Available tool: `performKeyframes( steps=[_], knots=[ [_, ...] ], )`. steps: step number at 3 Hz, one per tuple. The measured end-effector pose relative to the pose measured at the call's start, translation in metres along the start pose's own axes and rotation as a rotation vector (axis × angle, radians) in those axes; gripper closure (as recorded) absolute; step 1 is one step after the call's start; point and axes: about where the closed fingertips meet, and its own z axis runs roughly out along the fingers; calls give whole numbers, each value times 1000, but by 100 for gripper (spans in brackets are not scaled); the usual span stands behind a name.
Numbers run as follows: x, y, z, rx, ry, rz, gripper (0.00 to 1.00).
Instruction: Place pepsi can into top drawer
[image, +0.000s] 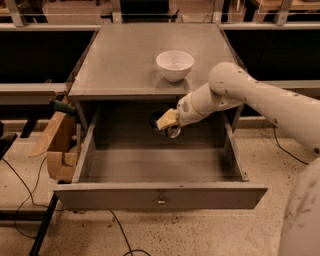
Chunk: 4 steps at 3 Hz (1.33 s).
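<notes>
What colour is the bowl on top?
The bowl is white, in the camera view; the gripper holds the pepsi can over the top drawer.
</notes>
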Motion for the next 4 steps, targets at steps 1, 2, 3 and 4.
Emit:
performKeyframes(
  steps=[1,2,3,4],
  knots=[
    [-5,-7,24,58,20,12,100],
    [-5,-18,43,87,1,60,100],
    [-6,-23,48,97,-29,84,100],
    [-9,-22,54,102,-60,104,89]
  ],
)
